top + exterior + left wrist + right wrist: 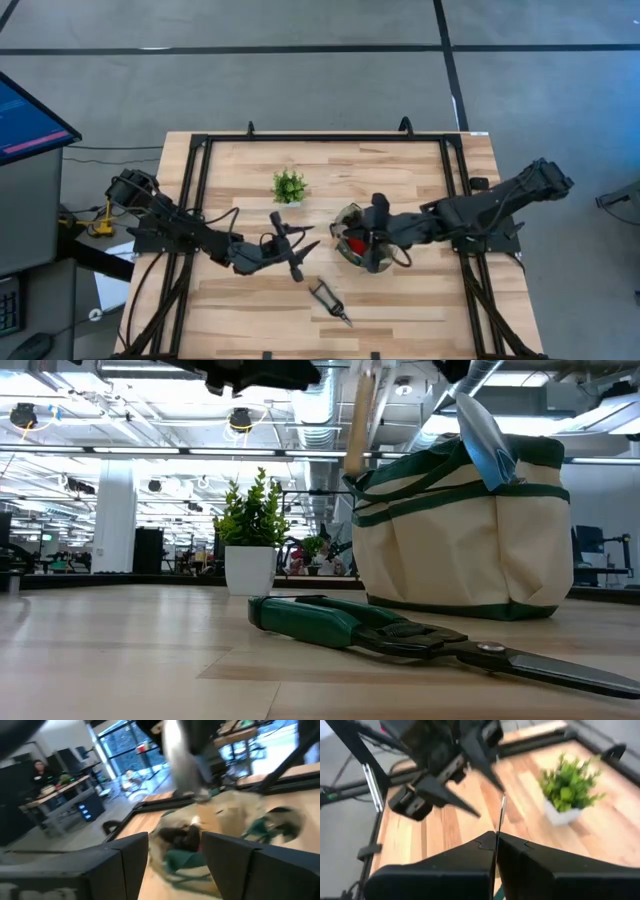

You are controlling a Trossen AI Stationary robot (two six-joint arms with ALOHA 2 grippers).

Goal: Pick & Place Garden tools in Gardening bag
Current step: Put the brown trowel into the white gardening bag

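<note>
The beige gardening bag (362, 262) with green trim stands right of the table's middle (460, 540). A grey trowel blade (485, 435) sticks up out of it, and something red (350, 244) lies inside. My right gripper (358, 240) hangs over the bag, shut on a wooden-handled trowel (357, 420). My left gripper (300, 248) stands open just left of the bag, level, with nothing between its fingers (175, 845). Green-handled pruners (328, 300) lie flat on the table near the front edge (400, 632). My right gripper pinches a thin metal part of the trowel (500, 817) between its two shut fingers; it shows edge-on and runs forward out of them. The fingers come from the table's right, slanting down. The trowel is clear of the table, its wooden handle nearly upright above the bag's left rim.
A small green potted plant (289, 186) stands behind the left gripper, toward the far edge. A black frame (320, 138) runs round the table top. Bare wood lies at the front left and far right.
</note>
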